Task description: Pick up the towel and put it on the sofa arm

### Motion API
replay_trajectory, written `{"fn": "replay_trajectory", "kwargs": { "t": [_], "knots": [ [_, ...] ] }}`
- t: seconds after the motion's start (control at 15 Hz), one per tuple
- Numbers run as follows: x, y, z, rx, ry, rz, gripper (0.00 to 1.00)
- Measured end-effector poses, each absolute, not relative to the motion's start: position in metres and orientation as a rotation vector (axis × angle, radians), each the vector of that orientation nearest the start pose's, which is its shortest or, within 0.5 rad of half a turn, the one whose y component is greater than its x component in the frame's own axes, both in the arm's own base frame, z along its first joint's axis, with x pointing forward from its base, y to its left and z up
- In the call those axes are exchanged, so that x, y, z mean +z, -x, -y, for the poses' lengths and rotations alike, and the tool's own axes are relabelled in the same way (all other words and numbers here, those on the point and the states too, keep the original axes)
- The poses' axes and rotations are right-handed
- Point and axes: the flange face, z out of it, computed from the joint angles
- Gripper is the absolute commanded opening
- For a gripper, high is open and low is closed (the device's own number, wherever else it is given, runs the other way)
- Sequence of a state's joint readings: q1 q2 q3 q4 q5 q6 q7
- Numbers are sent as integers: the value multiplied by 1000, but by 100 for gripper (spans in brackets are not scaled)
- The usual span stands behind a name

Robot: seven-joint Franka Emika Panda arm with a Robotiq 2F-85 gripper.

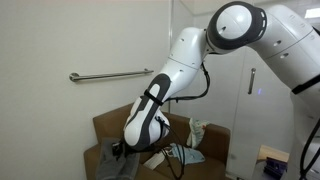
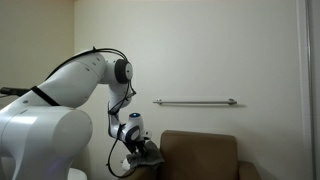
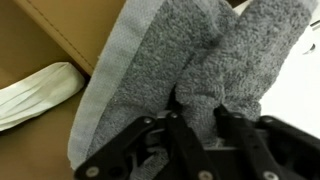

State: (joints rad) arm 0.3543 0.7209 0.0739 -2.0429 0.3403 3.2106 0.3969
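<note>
Fingers (image 3: 182, 135), bottom of wrist view, set narrow either side of a raised fold of the towel (image 3: 200, 50), whether pinching it cannot be told; towel lies draped over the sofa arm (image 1: 90, 160), lower left in an exterior view; whitish cloth (image 3: 35, 90) at left.

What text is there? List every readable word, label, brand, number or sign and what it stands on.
None readable. The robot arm, the towel, the armchair and the wall rail show no lettering; the box at the edge is too small and blurred to tell.
</note>
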Motion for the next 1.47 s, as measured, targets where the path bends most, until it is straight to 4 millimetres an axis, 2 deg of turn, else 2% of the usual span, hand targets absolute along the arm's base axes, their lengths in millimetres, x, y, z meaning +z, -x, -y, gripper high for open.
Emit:
{"fn": "replay_trajectory", "kwargs": {
  "t": [0.27,0.4,0.67,0.87,1.27,1.47],
  "knots": [
    [129,-569,-223,-534,2802,-482,90],
    [130,-568,-226,-543,2801,-477,99],
    [143,-553,-212,-594,2792,-492,100],
    [163,-525,-194,-665,2774,-551,100],
    [204,-447,-163,-769,2756,-757,100],
    [212,-421,-143,-757,2749,-869,100]
  ]
}}
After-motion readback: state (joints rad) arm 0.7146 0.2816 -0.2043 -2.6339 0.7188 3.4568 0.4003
